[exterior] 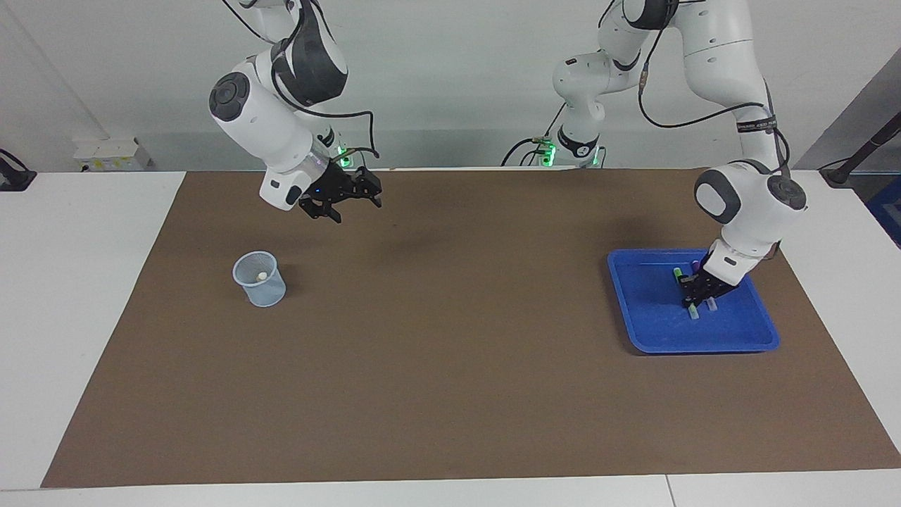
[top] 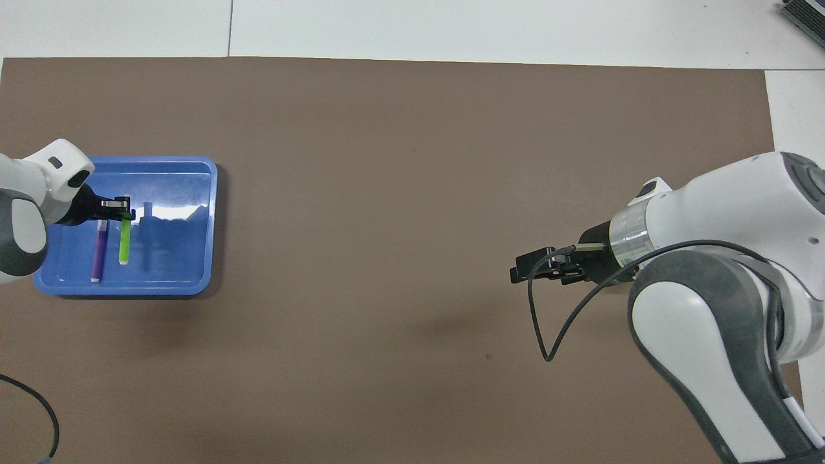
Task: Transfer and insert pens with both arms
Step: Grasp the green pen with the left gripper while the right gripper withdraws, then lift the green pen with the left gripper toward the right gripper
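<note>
A green pen [top: 124, 241] and a purple pen [top: 98, 251] are side by side in the blue tray [top: 187, 193] at the left arm's end of the table. My left gripper [top: 122, 211] is down in the tray [exterior: 647, 310], shut on the green pen [exterior: 690, 308] close to one end. The purple pen lies free beside it. My right gripper [exterior: 355, 204] hangs open and empty over the brown mat, off to the side of a clear cup [exterior: 259, 280]. A pen's whitish end [exterior: 261, 276] shows inside the cup. In the overhead view the right arm hides the cup.
A brown mat [exterior: 450, 352] covers most of the white table. A black cable loop [top: 548, 322] hangs from the right wrist. A second cable lies at the table's corner near the left arm's base [top: 38, 412].
</note>
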You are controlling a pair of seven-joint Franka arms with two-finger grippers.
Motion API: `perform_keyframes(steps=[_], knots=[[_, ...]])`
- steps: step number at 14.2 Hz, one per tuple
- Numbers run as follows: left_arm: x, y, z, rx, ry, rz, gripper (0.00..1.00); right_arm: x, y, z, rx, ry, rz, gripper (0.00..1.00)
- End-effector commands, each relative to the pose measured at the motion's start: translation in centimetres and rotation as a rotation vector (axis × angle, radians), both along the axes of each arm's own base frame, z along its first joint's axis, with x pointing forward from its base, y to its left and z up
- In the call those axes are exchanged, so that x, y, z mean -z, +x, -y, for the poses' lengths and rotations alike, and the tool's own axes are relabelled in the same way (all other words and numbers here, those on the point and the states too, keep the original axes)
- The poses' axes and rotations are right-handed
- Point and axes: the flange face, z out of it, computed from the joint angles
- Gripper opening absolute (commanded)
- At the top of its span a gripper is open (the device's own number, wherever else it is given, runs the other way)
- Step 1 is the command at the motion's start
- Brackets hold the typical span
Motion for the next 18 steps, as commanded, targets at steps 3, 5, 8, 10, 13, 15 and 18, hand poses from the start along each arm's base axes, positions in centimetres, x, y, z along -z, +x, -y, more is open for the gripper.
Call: perform_keyframes(steps=[3,5,8,10,13,15,18], knots=[[-4.0,0.6,1.7,-0.161,-0.028,-0.066,0.00,-0.9,-0.2,-2.2,0.178,0.053,-0.058,1.00],[-6.4,0.7,3.7,-0.288,-0.098,-0.088,0.00,-1.1,-0.2,-2.5,0.218,0.066,-0.071,1.00],[-9.6,0.0,6.4,-0.441,-0.119,-0.113,0.00,-1.1,-0.1,-2.6,0.239,0.075,-0.083,1.00],[-11.7,-0.8,8.0,-0.555,-0.165,-0.134,0.00,-1.4,-0.1,-3.6,0.262,0.096,-0.073,1.00],[-13.9,-1.8,10.7,-0.771,-0.185,-0.175,0.00,-1.7,0.0,-4.4,0.321,0.142,-0.089,1.00],[-14.9,-2.1,12.0,-0.907,-0.231,-0.208,0.00,-1.9,0.4,-4.4,0.356,0.189,-0.095,1.00],[-16.9,-3.4,13.9,-1.054,-0.289,-0.245,0.00,-2.4,0.6,-6.0,0.411,0.250,-0.078,1.00]])
